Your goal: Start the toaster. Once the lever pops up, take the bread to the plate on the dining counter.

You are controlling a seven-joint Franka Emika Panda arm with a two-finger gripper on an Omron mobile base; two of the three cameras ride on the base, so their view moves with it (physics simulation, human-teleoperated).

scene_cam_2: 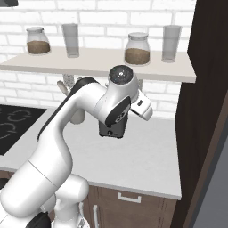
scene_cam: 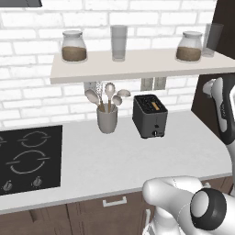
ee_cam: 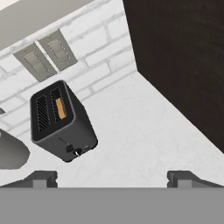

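White surface (scene_cam: 114,160) carries the toaster (scene_cam: 150,115) near its back edge: dark grey, boxy, bread (scene_cam: 156,107) seated in one slot. Claw (ee_cam: 112,178) fully open, empty.

Toaster (scene_cam: 150,115) upright on white worktop (scene_cam: 137,156), bread (scene_cam: 157,106) in slot, utensil cup (scene_cam: 107,120) beside.

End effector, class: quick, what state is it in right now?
End effector: open, holding nothing, above the counter near the toaster.
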